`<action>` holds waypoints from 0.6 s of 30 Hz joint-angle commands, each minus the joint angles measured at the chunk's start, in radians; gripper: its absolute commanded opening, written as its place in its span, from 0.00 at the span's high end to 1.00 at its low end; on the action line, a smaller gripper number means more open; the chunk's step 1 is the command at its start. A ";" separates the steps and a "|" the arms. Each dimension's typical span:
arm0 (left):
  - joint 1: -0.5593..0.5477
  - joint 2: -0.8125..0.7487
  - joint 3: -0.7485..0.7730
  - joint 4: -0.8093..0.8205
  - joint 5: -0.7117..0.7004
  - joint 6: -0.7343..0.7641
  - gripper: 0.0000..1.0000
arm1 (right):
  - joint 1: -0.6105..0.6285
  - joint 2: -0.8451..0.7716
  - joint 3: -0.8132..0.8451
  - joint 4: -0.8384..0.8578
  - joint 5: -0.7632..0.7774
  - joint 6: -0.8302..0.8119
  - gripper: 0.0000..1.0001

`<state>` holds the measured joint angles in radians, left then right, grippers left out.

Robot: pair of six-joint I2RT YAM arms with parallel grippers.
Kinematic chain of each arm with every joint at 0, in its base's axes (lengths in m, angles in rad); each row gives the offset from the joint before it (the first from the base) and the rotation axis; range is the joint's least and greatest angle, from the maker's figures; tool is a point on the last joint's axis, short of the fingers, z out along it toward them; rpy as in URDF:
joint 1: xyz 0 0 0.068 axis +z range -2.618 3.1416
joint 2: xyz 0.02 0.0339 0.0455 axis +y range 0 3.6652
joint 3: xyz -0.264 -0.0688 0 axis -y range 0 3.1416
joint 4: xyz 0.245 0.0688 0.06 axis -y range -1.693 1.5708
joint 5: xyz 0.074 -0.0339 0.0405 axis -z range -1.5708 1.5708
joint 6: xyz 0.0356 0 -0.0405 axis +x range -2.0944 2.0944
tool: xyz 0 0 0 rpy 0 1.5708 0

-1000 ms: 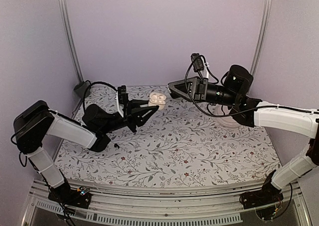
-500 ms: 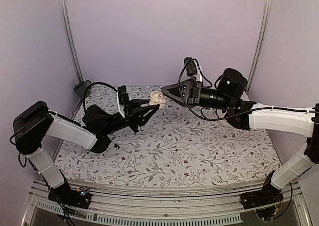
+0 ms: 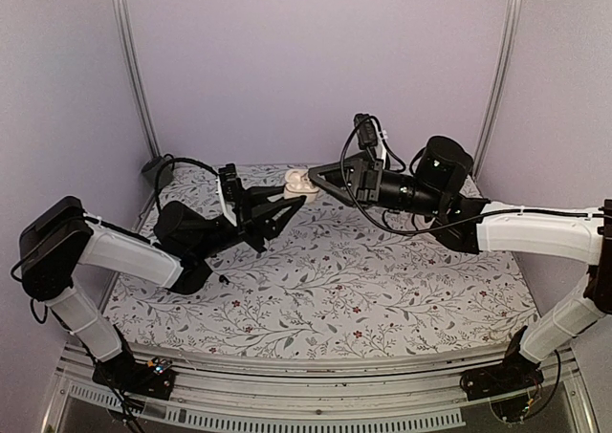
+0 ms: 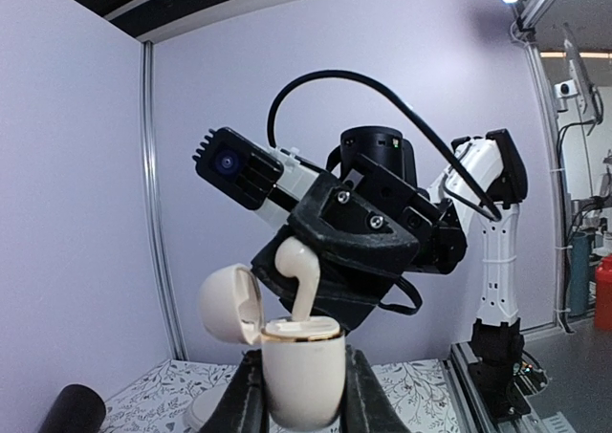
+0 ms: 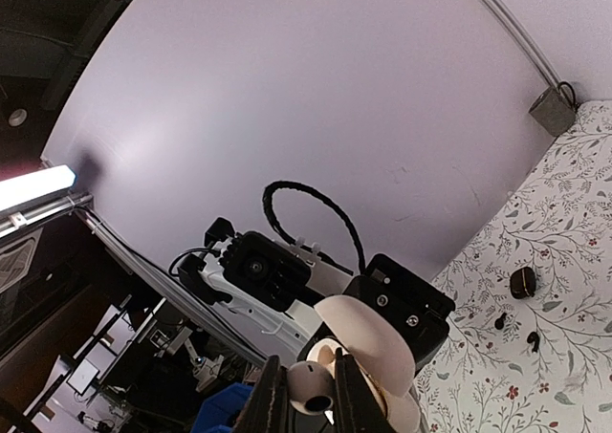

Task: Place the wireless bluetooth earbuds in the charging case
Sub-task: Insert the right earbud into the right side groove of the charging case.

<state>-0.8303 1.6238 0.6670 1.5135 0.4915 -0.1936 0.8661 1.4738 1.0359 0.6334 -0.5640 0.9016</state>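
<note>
We see the left gripper (image 4: 304, 397) clamped on a small rounded cream plastic charging case (image 4: 304, 380), one black finger on each side of its body. The case stands upright and is held in the air above the far middle of the table with the white flower-patterned cloth (image 3: 382, 290). Its hinged lid (image 4: 232, 304) is open and leans to the left in the left wrist view.

The right gripper (image 5: 301, 395) comes from the other side, and its jaws are closed on a glossy cream-white earbud with a short stem (image 4: 301, 275). This earbud is directly over the case. Its stem points down and its lower end meets the open top, but we cannot tell how deep it goes in. In the top view the two grippers meet tip to tip at the case (image 3: 298, 178).

We can see only this one earbud; whether another one sits inside the case is hidden.

In the right wrist view some tiny dark bits (image 5: 499, 320) lie on the cloth, well apart from the case. They are too small for us to name.
</note>
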 commanded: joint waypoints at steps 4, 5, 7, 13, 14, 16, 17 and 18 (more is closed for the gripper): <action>-0.015 -0.043 0.016 0.105 -0.004 0.028 1.00 | 0.007 -0.032 -0.031 0.006 0.031 0.006 0.91; -0.015 -0.044 0.016 0.102 -0.003 0.028 1.00 | 0.007 -0.032 -0.034 0.005 0.033 0.006 0.91; -0.017 -0.048 0.018 0.099 -0.005 0.030 1.00 | 0.007 -0.029 -0.034 0.005 0.034 0.006 0.91; -0.017 -0.055 0.016 0.096 -0.014 0.039 1.00 | 0.010 -0.026 -0.037 -0.009 0.044 0.006 0.91; -0.017 -0.057 0.016 0.094 -0.015 0.041 1.00 | 0.010 -0.024 -0.037 -0.013 0.046 0.005 0.91; -0.018 -0.060 0.016 0.090 -0.017 0.048 1.00 | 0.011 -0.024 -0.037 -0.024 0.051 0.002 0.90; -0.017 -0.063 0.016 0.087 -0.018 0.051 1.00 | 0.010 -0.023 -0.037 -0.030 0.052 0.000 0.90; -0.018 -0.064 0.016 0.084 -0.019 0.056 1.00 | 0.010 -0.023 -0.035 -0.036 0.055 -0.002 0.90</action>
<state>-0.8379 1.6100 0.6670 1.5097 0.4847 -0.1650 0.8726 1.4624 1.0199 0.6369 -0.5365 0.9020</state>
